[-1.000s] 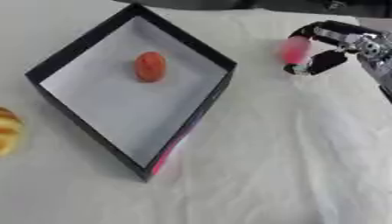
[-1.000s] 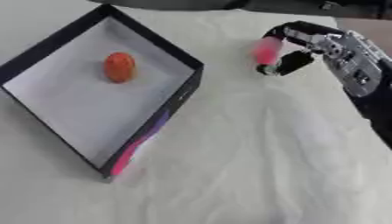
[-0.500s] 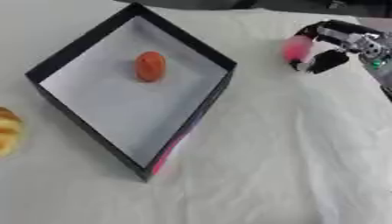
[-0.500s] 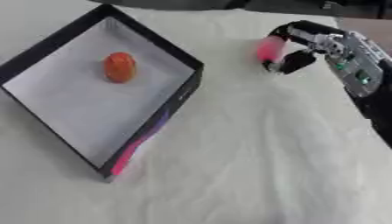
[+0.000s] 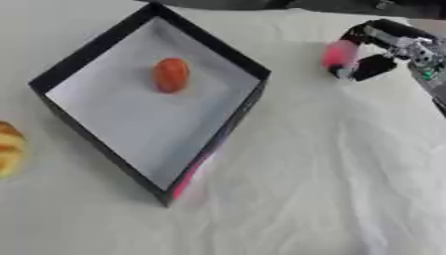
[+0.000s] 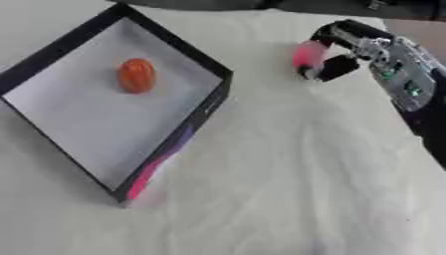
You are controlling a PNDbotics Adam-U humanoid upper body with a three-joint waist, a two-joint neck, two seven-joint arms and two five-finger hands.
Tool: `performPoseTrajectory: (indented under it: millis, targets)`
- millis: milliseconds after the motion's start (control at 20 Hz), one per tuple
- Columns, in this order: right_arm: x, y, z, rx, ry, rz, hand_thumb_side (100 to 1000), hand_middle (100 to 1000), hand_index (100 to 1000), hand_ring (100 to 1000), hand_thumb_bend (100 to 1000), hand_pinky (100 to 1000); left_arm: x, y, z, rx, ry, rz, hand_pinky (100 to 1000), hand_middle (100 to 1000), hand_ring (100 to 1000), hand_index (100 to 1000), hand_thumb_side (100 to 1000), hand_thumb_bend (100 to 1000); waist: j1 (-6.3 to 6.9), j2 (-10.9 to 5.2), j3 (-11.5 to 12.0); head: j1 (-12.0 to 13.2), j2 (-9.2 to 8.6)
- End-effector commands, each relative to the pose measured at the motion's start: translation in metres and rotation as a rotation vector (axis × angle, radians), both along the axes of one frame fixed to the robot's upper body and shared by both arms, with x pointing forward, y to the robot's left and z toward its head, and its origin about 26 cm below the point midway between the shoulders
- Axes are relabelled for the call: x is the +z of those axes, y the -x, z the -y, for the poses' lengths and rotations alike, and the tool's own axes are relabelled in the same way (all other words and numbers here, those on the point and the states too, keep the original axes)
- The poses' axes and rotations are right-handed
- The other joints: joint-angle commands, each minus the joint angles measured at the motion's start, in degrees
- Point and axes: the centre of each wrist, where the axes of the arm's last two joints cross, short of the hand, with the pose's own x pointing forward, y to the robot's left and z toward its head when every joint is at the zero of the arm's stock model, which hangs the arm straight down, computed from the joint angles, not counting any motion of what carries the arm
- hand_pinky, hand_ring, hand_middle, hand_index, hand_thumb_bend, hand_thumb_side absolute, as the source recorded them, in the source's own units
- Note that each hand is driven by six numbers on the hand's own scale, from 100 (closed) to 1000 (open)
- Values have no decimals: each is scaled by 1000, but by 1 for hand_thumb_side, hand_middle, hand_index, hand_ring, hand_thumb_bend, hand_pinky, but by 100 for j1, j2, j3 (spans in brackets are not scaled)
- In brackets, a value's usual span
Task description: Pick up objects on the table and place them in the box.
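Observation:
A black box (image 5: 106, 48) with a pale floor lies open at the left, one corner toward me. An orange-red oval object (image 5: 171, 74) rests on its floor. At the upper right my right hand (image 6: 359, 49) has its fingers and thumb curled round a small pink object (image 6: 307, 55), held to the right of the box and apart from it. A yellow and brown object (image 5: 9, 149) lies on the cloth at the left edge, outside the box. My left hand shows in neither view.
A wrinkled white cloth (image 5: 331, 174) covers the table. The box's near wall carries a pink and purple stripe (image 6: 157, 162). A dark strip (image 5: 261, 4) runs along the far edge of the table.
My right hand with the pink object has hardly moved. The box and the orange-red object have not moved.

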Motion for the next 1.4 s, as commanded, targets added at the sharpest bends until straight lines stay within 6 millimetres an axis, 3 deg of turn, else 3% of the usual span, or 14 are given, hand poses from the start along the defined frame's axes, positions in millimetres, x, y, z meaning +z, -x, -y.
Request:
performPoseTrajectory:
  millis: [50,1100,1400]
  targets:
    - [18,8,6,-17,46,61,320,573,727,745,341,847,8,3,0,0,-27,27,913,936,927,819,795,141,-41,-38,-1,-14,-38]
    - [48,27,-16,77,88,164,370,572,734,734,331,845,9,5,-3,0,-29,27,913,935,926,819,779,143,-8,-295,-113,4,96]
    - [79,41,-42,173,99,268,316,560,728,727,305,845,8,6,-6,12,-24,21,912,935,926,819,775,144,25,-426,-186,34,245]
